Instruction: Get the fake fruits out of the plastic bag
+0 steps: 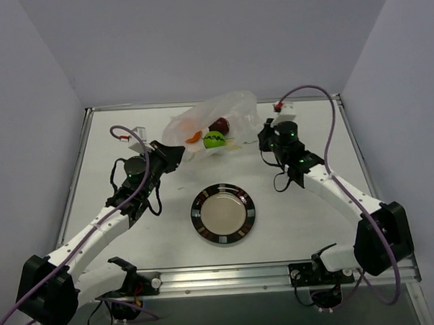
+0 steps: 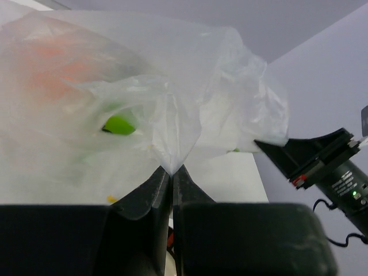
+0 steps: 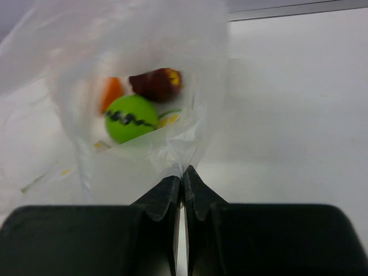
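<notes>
The plastic bag (image 1: 225, 108) hangs above the back of the table, stretched between both grippers. Inside it sit the fake fruits: an orange one (image 1: 193, 137), a green one (image 1: 214, 139) and a dark maroon one (image 1: 220, 125). My left gripper (image 1: 179, 154) is shut on the bag's left edge, with film pinched at its tips (image 2: 172, 171). My right gripper (image 1: 262, 137) is shut on the bag's right edge (image 3: 182, 172). Through the film the right wrist view shows the green fruit (image 3: 131, 118), the maroon fruit (image 3: 156, 83) and the orange fruit (image 3: 112, 92). The left wrist view shows the green fruit (image 2: 119, 124).
A round dark-rimmed plate (image 1: 198, 219) sits in the middle of the table, in front of the bag and between the two arms. Raised metal edges (image 1: 83, 150) frame the table, with grey walls behind and at both sides.
</notes>
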Controlling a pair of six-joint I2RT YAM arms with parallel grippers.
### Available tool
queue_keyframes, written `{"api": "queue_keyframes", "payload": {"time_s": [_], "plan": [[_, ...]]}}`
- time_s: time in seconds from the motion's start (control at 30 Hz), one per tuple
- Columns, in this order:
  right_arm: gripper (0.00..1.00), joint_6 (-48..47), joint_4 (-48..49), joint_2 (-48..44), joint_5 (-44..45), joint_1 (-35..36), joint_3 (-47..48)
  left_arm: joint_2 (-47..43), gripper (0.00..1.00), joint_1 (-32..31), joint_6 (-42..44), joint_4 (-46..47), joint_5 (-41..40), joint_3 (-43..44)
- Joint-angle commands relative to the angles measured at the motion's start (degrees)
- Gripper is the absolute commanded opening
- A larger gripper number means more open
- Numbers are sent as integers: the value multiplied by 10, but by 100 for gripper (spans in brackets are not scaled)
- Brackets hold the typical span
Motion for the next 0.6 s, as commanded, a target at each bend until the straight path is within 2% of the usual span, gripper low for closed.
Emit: {"api": "queue_keyframes", "payload": {"time_s": [0.0,0.03,0.1,0.2,0.37,0.57], "plan": [[0,61,17,-28,-43,-83,-71,2,2,-19,-20,15,-9,-10],[0,68,22,-36,-56,-108,-87,-3,2,-23,-19,13,-14,-14],[0,82,34,-51,-53,-117,-119,-8,2,-31,-5,-14,-40,-11],[0,95,43,-14,-40,-131,-120,4,2,-33,24,-27,-78,-4],[0,118,64,75,-44,-144,-108,94,2,-20,42,-17,-88,21],[11,117,77,112,-38,-144,-82,166,2,-13,44,17,-85,32]]}}
